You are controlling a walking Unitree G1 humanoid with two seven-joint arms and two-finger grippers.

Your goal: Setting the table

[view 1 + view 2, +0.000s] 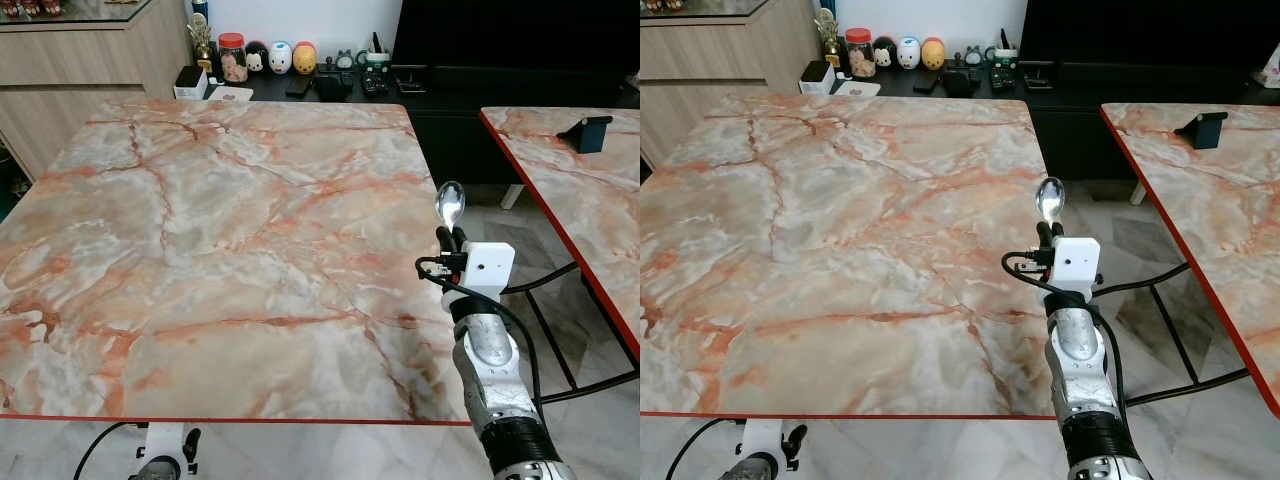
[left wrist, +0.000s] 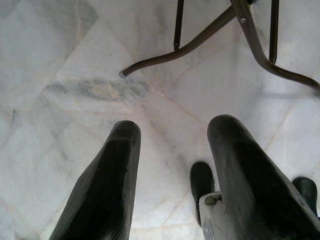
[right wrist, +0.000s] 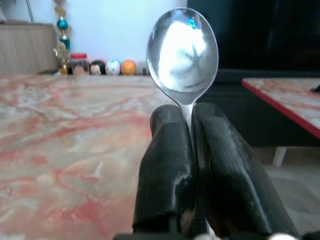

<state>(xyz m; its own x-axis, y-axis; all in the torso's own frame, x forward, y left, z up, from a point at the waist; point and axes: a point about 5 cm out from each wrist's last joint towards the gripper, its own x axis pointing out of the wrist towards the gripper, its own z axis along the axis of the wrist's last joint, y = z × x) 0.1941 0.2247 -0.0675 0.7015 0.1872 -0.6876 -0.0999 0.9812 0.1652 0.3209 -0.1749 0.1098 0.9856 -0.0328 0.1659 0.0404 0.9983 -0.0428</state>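
A shiny metal spoon (image 1: pixel 450 204) stands upright with its bowl up, its handle pinched between the two black fingers of my right gripper (image 1: pixel 448 240). That gripper hangs just past the right edge of the big marble table (image 1: pixel 200 230), a little above its top. In the right wrist view the spoon (image 3: pixel 182 50) rises out of the closed fingers (image 3: pixel 165 165). My left gripper (image 2: pixel 172 175) hangs low by the middle of the table's front edge, fingers apart over the tiled floor, holding nothing.
A second marble table (image 1: pixel 590 200) with a red edge stands to the right, a dark blue phone stand (image 1: pixel 585 132) on it. Between the tables is a narrow gap with black metal legs (image 1: pixel 560 340). A sideboard behind holds jars and small figures (image 1: pixel 270 58).
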